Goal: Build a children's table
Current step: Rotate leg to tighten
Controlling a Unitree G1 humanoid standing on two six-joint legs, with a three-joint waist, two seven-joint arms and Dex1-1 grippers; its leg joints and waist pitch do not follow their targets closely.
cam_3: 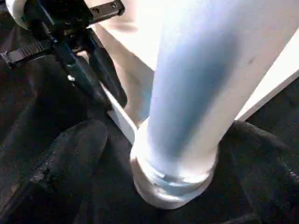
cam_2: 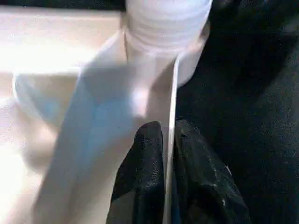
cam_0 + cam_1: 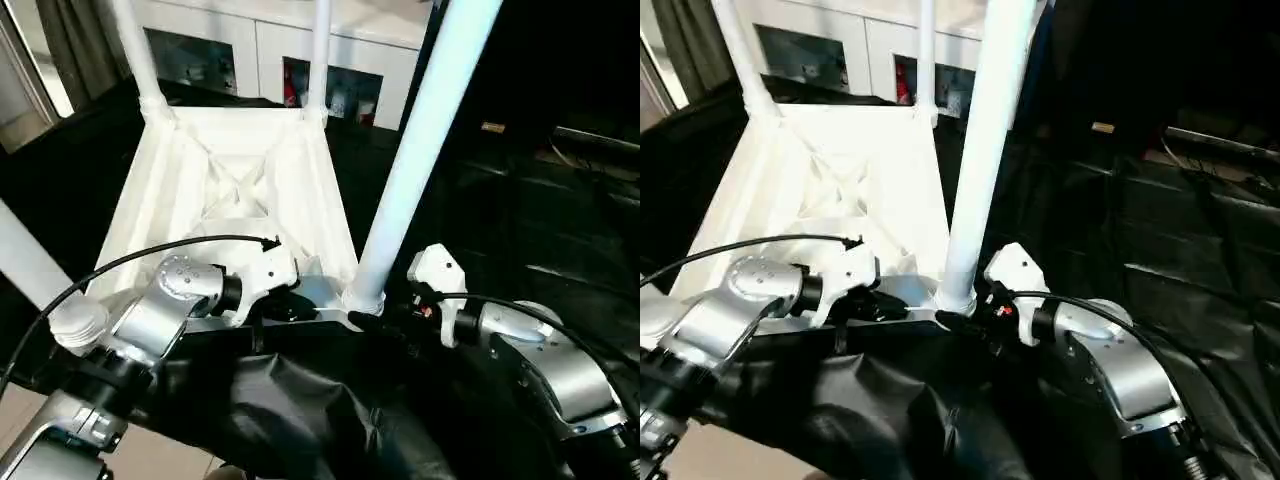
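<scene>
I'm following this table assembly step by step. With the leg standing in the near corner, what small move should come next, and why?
Probably draw the right tool back off the white tubular leg. Its fingers are spread either side of the leg, which stands upright in the corner socket of the white plastic tabletop, while the left tool pinches the tabletop's rim.

Silver forearms (image 3: 165, 310), white wrist housings, black cables, black fingers (image 2: 142, 182).

The near leg (image 3: 420, 160) stands between the two grippers, blocking the way across; the tabletop (image 3: 240, 190) middle is open.
</scene>
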